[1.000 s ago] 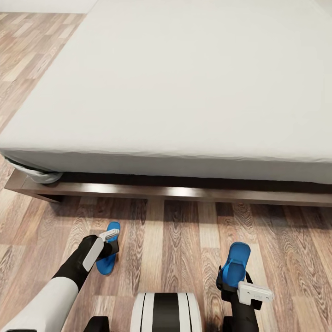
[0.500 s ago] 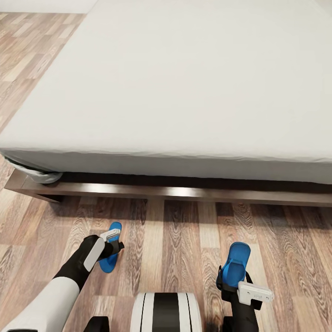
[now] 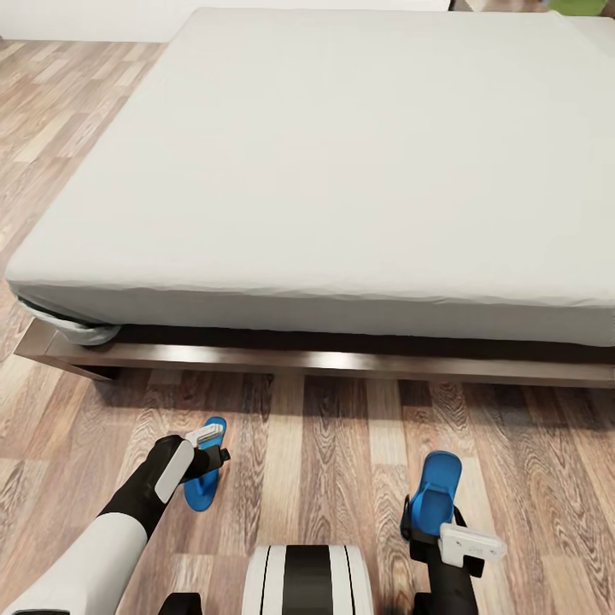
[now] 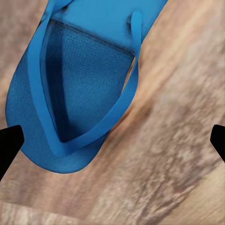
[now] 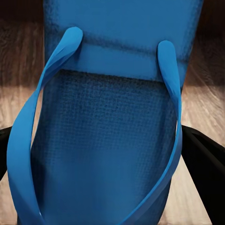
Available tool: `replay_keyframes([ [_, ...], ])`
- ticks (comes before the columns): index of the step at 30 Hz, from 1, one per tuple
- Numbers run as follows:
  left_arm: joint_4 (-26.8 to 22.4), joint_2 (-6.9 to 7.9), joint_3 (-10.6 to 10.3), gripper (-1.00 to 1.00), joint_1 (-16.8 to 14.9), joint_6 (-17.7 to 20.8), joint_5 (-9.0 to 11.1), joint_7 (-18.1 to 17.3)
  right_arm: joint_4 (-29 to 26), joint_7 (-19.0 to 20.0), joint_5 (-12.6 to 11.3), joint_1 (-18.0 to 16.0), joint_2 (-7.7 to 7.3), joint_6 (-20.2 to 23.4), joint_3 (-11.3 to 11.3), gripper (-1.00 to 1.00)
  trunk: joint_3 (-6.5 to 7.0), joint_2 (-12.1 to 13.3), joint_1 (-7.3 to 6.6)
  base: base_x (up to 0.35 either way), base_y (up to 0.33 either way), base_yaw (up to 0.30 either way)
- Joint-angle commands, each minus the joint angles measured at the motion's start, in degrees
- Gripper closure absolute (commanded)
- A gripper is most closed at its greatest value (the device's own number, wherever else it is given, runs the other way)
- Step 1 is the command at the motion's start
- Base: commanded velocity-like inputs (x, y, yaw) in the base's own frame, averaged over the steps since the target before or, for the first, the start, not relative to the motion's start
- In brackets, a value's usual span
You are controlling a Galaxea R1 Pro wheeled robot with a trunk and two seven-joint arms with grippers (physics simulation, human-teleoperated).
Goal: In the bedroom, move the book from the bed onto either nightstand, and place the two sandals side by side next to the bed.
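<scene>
Sandals, taken from the left: left sandal flat on the floor, near the corner of the bed but well apart from its partner. Left gripper right over it with jaws spread wide, holding nothing; seen from the left wrist, sole off to one side of the jaw gap, not centred. Probably just set down, so lift straight up without catching the strap. Further right, right sandal clamped across the sole in the right gripper, heel towards the bed frame, and seemingly clear of the floor. Carry it low across to just beside the left one, toe the same way, edges parallel and close but not overlapping. Lower until the sole meets the planks, then open, to avoid a drop and a skewed landing.
</scene>
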Motion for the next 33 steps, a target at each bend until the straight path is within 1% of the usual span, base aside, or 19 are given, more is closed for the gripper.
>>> replay_keyframes([
  [1, -0.08, 0.03, -0.09, -1.00, 0.00, 0.16, 0.60, 0.47, 0.13, -0.24, 0.40, 0.01, 0.05, 0.52, 0.03, 1.00, -0.02, -0.01, 0.00, 0.000, 0.000, 0.000],
  [2, -0.08, 0.03, -0.08, -1.00, 0.01, 0.16, 0.60, 0.42, 0.29, -0.14, 0.21, 0.01, 0.09, 2.32, 0.05, 1.00, -0.02, -0.01, 0.00, 0.000, 0.000, 0.000],
  [7, -0.08, 0.03, -0.20, -1.00, 0.01, 0.16, 0.60, 0.39, 1.08, 0.22, 0.08, 0.01, 0.11, 7.53, -0.01, 1.00, -0.02, -0.01, 0.00, 0.000, 0.000, 0.000],
  [8, -0.08, 0.03, -0.22, -1.00, 0.00, 0.16, 0.58, 0.37, 2.50, 0.77, -0.11, 0.01, 0.11, 9.19, -0.09, 1.00, -0.02, -0.01, 0.00, 0.000, 0.000, 0.000],
  [9, -0.08, 0.05, -0.22, -1.00, 0.00, 0.16, 0.57, 0.37, 2.90, 1.07, -0.19, 0.01, 0.11, 9.65, -0.12, 1.00, -0.02, -0.01, 0.00, 0.000, 0.000, 0.000],
  [11, -0.08, 0.04, -0.28, -1.00, 0.00, 0.16, 0.59, 0.36, 3.76, 3.51, -0.58, 0.01, 0.17, 13.08, -0.25, 1.00, -0.02, -0.01, 0.00, 0.000, 0.000, 0.000],
  [14, -0.08, 0.03, -0.28, -1.00, 0.03, 0.16, 0.59, 0.36, 2.51, 4.85, -0.64, 0.01, 0.24, 17.64, -0.32, 1.00, -0.02, -0.01, 0.00, 0.000, 0.000, 0.000],
  [17, -0.08, 0.03, -0.26, -1.00, 0.04, 0.16, 0.60, 0.36, -0.05, 5.27, -0.62, -0.09, 0.33, 22.48, -0.32, 1.00, -0.02, -0.01, 0.00, 0.000, 0.000, 0.000],
  [18, -0.08, 0.04, -0.26, -1.00, 0.03, 0.16, 0.60, 0.36, -0.75, 5.37, -0.62, -0.24, 0.38, 24.69, -0.32, 1.00, -0.02, -0.01, 0.00, 0.000, 0.000, 0.000],
  [21, -0.08, 0.06, -0.25, -1.00, 0.03, 0.16, 0.60, 0.36, -1.17, 5.68, -0.62, -0.46, 0.43, 26.74, -0.32, 1.00, -0.02, -0.01, 0.00, 0.000, 0.000, 0.000],
  [24, -0.08, 0.09, -0.25, -1.00, 0.01, 0.16, 0.58, 0.36, -1.36, 6.49, -0.48, -1.42, 0.45, 28.92, -0.32, 1.00, -0.02, -0.01, 0.00, 0.000, 0.000, 0.000],
  [26, -0.08, 0.06, -0.25, -1.00, 0.01, 0.16, 0.58, 0.36, -1.14, 6.94, -0.53, -3.11, 0.45, 30.42, -0.32, 1.00, -0.02, -0.01, 0.00, 0.000, 0.000, 0.000],
  [27, -0.08, 0.08, -0.25, -1.00, 0.00, 0.16, 0.57, 0.36, -0.90, 7.18, -0.75, -5.59, 0.46, 32.23, -0.34, 1.00, -0.02, -0.01, 0.00, 0.000, 0.000, 0.000],
  [28, -0.08, 0.10, -0.22, -1.00, 0.00, 0.16, 0.57, 0.36, -0.86, 7.24, -0.80, -6.53, 0.46, 32.89, -0.36, 1.00, -0.02, -0.01, 0.00, 0.000, 0.000, 0.000],
  [30, -0.08, 0.11, -0.19, -1.00, 0.00, 0.16, 0.57, 0.36, -0.71, 7.30, -0.81, -8.17, 0.46, 33.68, -0.39, 1.00, -0.02, -0.01, 0.00, 0.000, 0.000, 0.000],
  [31, -0.08, 0.11, -0.18, -1.00, 0.02, 0.16, 0.56, 0.36, -0.38, 7.34, -0.77, -9.85, 0.46, 34.18, -0.40, 1.00, -0.02, -0.01, 0.00, 0.000, 0.000, 0.000],
  [32, -0.08, 0.12, -0.18, -1.00, 0.02, 0.16, 0.55, 0.36, -0.16, 7.33, -0.77, -10.34, 0.46, 34.28, -0.40, 1.00, -0.02, -0.01, 0.00, 0.000, 0.000, 0.000],
  [33, -0.08, 0.12, -0.17, -1.00, 0.03, 0.16, 0.57, 0.36, 1.28, 7.31, -0.75, -12.25, 0.46, 34.53, -0.45, 1.00, -0.02, -0.01, 0.00, 0.000, 0.000, 0.000],
])
